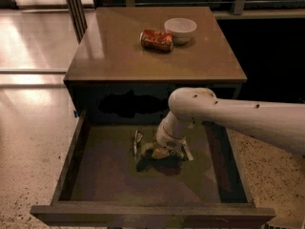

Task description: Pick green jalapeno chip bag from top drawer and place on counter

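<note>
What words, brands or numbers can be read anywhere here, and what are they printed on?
No text here can be read.
Red can on the counter: pale markings, too blurred to read.
Green jalapeno chip bag in the top drawer, where the gripper reaches down at it: white patches, unreadable.
White bowl: no print visible.

Olive-green chip bag [142, 148], white patches; white gripper [166, 151] in grey-brown drawer [102, 178]; red can [156, 39]; white bowl [180, 26].
</note>
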{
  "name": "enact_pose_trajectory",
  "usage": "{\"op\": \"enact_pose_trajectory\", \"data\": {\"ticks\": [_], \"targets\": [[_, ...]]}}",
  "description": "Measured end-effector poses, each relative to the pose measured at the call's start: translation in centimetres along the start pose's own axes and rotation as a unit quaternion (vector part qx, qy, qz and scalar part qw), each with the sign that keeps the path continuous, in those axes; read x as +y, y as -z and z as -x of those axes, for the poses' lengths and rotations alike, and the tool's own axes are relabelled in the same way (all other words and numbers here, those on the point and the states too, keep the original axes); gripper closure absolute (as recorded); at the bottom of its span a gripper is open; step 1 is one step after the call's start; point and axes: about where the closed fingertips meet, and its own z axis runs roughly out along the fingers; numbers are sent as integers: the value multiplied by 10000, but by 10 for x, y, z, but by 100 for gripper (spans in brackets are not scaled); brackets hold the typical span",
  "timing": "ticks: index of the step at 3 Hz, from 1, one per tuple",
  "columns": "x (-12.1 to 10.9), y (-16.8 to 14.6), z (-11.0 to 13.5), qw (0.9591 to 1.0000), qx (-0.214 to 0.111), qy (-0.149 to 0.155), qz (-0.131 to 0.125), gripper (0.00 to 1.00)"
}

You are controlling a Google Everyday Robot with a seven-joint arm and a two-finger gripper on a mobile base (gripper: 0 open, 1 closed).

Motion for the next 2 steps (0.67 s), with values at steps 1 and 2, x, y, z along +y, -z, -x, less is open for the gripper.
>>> {"op": "enact_pose_trajectory", "data": {"ticks": [1, 2], "targets": [[-9, 46, 26, 9964, -704, 322, 359, 100], [-25, 92, 55, 9859, -1178, 991, 656, 100]]}}
